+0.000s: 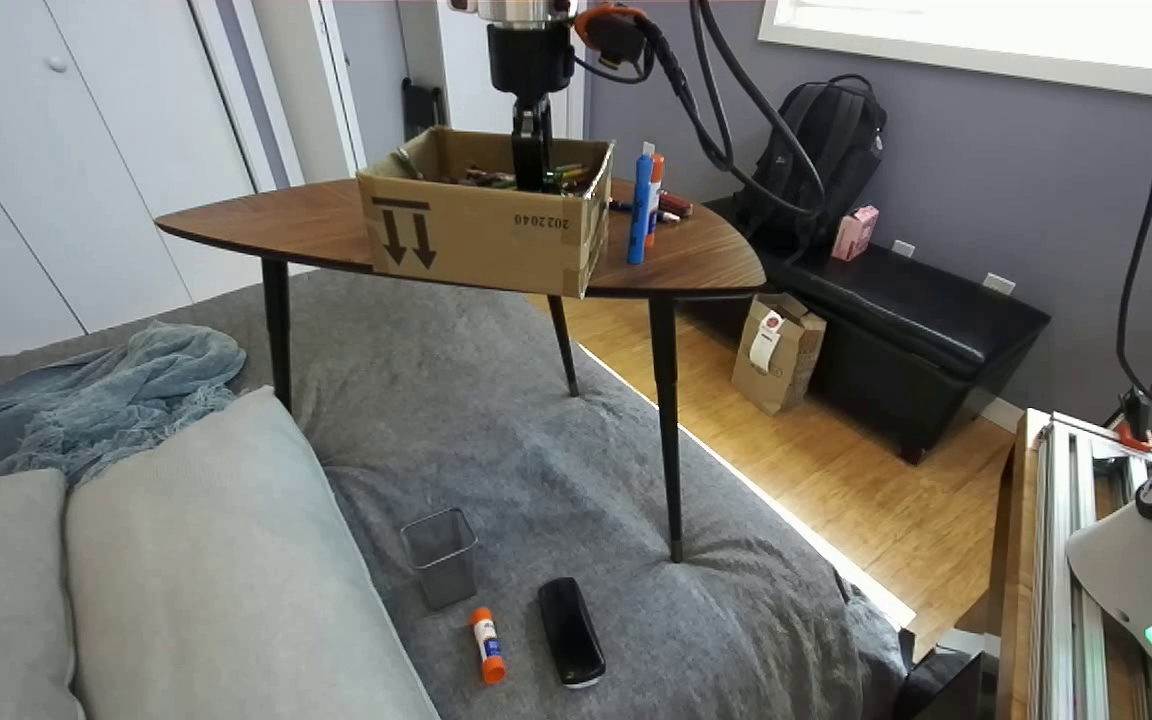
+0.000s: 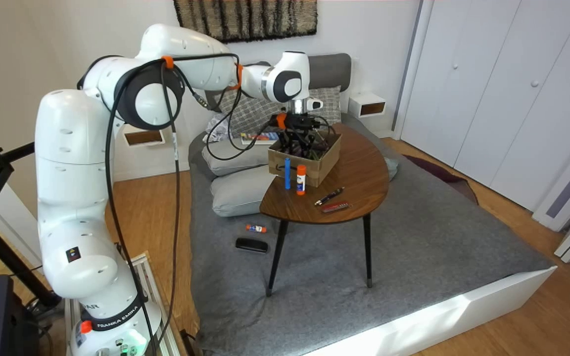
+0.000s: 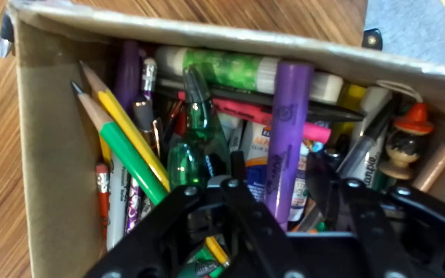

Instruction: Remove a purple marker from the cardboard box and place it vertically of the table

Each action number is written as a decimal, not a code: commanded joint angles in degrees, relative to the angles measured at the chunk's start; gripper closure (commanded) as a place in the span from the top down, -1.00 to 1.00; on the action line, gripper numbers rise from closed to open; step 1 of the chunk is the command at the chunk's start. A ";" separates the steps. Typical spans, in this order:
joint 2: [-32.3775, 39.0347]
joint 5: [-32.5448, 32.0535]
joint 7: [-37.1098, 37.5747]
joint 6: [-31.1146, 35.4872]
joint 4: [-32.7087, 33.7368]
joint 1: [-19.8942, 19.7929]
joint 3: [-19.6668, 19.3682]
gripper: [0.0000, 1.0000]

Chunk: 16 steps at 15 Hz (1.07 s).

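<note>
The cardboard box (image 1: 481, 245) stands on the brown wooden table (image 1: 236, 222). Both also show in an exterior view, the box (image 2: 328, 165) and the table (image 2: 361, 170). In the wrist view a purple marker (image 3: 292, 100) lies lengthwise on top of other pens inside the box (image 3: 52, 185). My gripper (image 3: 278, 166) is open, one finger on each side of the marker, with gaps on both sides. The marker's near end is hidden behind the gripper. In both exterior views the gripper (image 1: 533, 165) points down into the box, and its fingertips are hidden there.
A blue marker (image 2: 287, 173) and an orange-capped glue stick (image 2: 301, 180) stand upright beside the box. A dark pen (image 2: 329, 196) and a red item (image 2: 335, 207) lie nearby. Inside the box, a green bottle (image 3: 199, 158), pencils (image 3: 129, 162) and a pink pen (image 3: 242, 111) crowd the marker.
</note>
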 commanded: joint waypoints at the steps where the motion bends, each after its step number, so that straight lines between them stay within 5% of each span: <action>1: 1.11 -1.07 2.93 2.81 0.51 0.53 -0.16 -0.11; 4: 1.33 -1.15 4.09 4.05 0.39 0.66 -0.22 -0.20; 9: 1.31 -1.33 4.55 5.92 0.09 0.75 -0.20 -0.98; 16: -0.81 -1.13 4.20 5.13 0.20 0.66 -0.05 -0.90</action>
